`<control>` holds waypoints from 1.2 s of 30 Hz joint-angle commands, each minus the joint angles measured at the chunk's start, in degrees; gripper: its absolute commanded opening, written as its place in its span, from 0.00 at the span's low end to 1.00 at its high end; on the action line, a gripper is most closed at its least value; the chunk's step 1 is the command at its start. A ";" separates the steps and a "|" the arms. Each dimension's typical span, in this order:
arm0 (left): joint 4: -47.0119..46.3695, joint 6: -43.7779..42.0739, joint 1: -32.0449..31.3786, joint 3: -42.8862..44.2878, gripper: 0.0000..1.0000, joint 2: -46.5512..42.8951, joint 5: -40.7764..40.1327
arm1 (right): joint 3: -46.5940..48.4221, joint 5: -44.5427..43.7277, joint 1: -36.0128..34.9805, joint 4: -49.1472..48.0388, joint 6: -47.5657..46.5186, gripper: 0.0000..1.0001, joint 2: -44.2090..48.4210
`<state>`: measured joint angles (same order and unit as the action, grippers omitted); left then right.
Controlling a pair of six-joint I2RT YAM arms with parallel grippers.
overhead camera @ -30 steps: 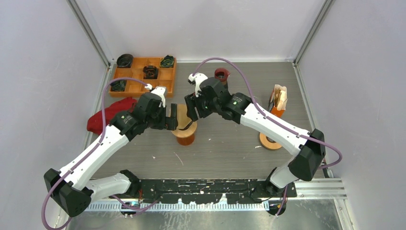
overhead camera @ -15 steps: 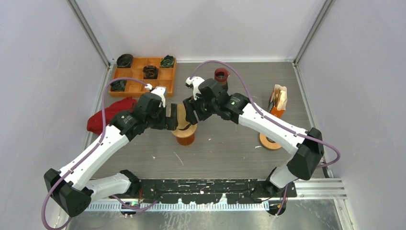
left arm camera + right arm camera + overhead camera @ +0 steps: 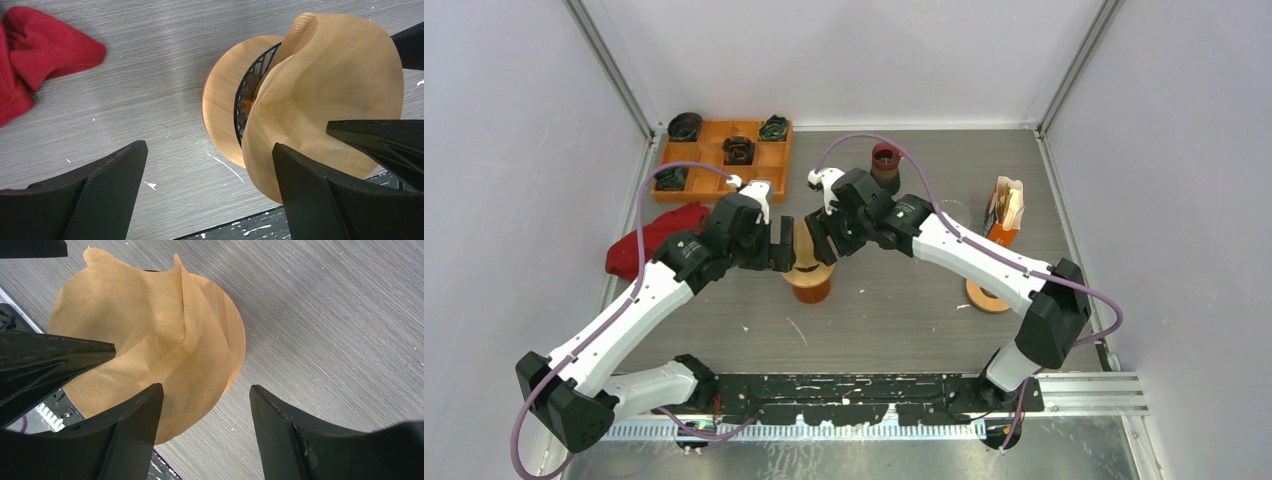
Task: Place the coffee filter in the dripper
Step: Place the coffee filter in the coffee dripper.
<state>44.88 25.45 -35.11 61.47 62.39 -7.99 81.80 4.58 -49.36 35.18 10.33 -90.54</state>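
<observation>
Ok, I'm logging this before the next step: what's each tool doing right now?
Left tool: open, holding nothing.
Right tool: open, holding nothing; the coffee filter lies beside it.

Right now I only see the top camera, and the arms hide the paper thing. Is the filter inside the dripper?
Observer: Not fully. The left wrist view shows the coffee filter tilted, with the black ribs of the dripper bare on one side.
Operator: Is a hand pinching it?
Observer: No. The right gripper has nothing gripped between its open jaws.
Operator: And the other one?
Observer: The left gripper is wide open too, clamping nothing.
</observation>
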 commanded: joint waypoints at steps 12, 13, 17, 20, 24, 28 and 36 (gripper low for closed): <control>-0.58 0.27 0.45 1.75 0.99 0.03 -1.15 | 3.36 -0.55 0.23 -0.90 -0.44 0.71 0.63; -0.54 0.34 0.40 1.76 0.99 0.01 -1.08 | 3.43 -0.61 0.23 -1.07 -0.28 0.71 0.63; -0.67 0.31 0.43 1.71 0.99 0.03 -0.97 | 3.38 -0.37 0.23 -1.91 0.53 0.71 0.76; -0.75 0.30 0.40 1.65 0.99 -0.11 -0.91 | 3.59 -0.26 0.23 -2.45 0.81 0.72 0.72; -0.93 0.30 0.37 2.02 0.99 -0.16 -0.86 | 4.06 -0.27 0.23 -2.91 0.93 0.73 0.72; -1.11 0.30 0.46 2.32 0.99 -0.16 -0.81 | 4.41 -0.43 0.19 -3.33 1.09 0.74 0.63; -1.45 0.43 0.42 2.44 0.99 -0.59 -0.89 | 4.87 -1.12 0.28 -3.79 1.41 0.75 0.67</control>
<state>44.86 25.47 -35.07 61.58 62.57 -8.43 83.83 4.25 -49.36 34.24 10.94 -90.78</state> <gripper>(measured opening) 0.994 0.749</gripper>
